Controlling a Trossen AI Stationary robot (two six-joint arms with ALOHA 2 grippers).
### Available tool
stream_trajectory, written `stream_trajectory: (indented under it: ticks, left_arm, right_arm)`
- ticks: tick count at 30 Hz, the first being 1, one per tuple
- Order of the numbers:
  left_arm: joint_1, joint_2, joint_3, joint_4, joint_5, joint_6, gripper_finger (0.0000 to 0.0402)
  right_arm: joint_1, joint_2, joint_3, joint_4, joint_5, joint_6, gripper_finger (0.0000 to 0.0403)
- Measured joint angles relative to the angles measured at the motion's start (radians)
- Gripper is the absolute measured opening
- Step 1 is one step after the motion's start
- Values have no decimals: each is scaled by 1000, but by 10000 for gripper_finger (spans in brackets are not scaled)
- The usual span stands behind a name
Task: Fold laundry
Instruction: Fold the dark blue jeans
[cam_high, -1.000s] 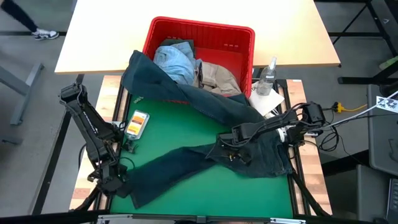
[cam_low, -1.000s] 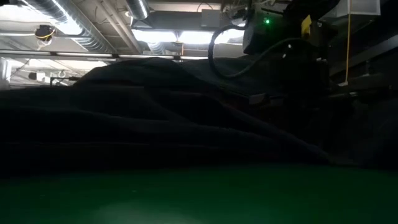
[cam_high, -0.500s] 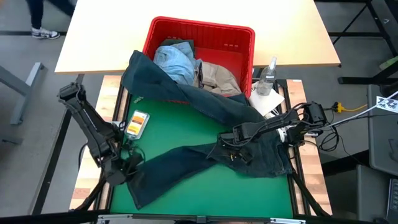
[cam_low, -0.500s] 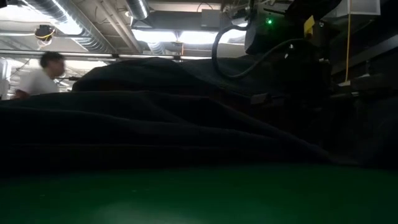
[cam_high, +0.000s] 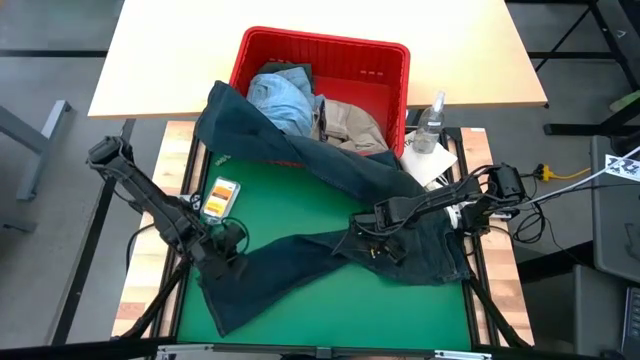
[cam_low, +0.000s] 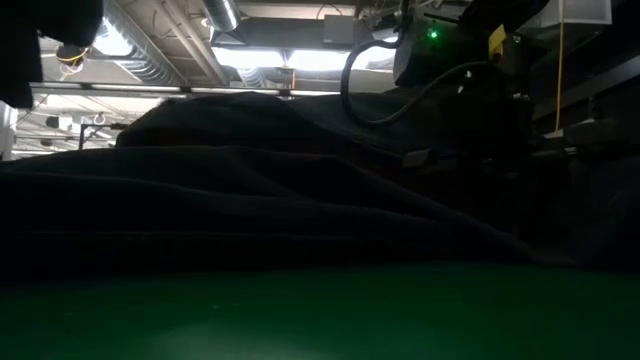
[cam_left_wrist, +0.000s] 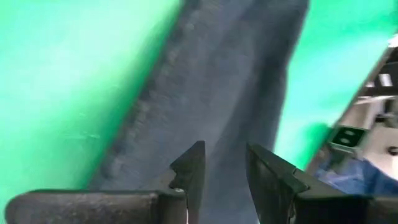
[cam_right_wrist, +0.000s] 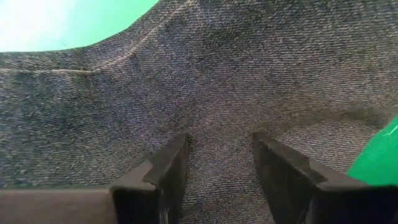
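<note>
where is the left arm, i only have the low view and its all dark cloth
Observer: The left gripper hangs over the lower leg of the dark navy jeans, near the green mat's left edge.
Operator: jaws open or shut
Observer: Open, with a gap between the fingers and denim showing through it, nothing gripped.
Operator: and the right one
Observer: The right gripper sits at the jeans' crotch, jaws open over the fabric.
Operator: anything else on the mat
Observer: A small orange and white packet lies by the left edge; the other leg runs up over the rim of the red basket.
</note>
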Motion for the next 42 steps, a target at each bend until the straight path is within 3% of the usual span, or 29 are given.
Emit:
stream_trajectory:
  ticks: [4,10,16,20,25,35,39,42]
  left_arm:
    - [53,0,0,-12,60,59,125]
    - [117,0,0,-69,136,157,193]
    - [147,0,0,-159,136,220,257]
    - [152,1,-2,-154,137,259,270]
    - [151,22,-40,-111,147,262,265]
    - [151,61,-236,235,261,254,258]
    - [154,61,-256,238,285,203,209]
    - [163,61,-245,233,278,202,136]
  right_arm:
    - [0,0,0,1,-2,0,186]
    - [0,0,1,2,-2,0,186]
    - [0,-1,1,2,-2,0,186]
    - [0,-1,1,2,-2,0,186]
    - [0,-1,1,3,-2,0,186]
    - [0,-1,1,6,-2,-1,186]
    - [0,-2,1,4,-2,-1,186]
    - [0,-2,3,-24,-2,-1,186]
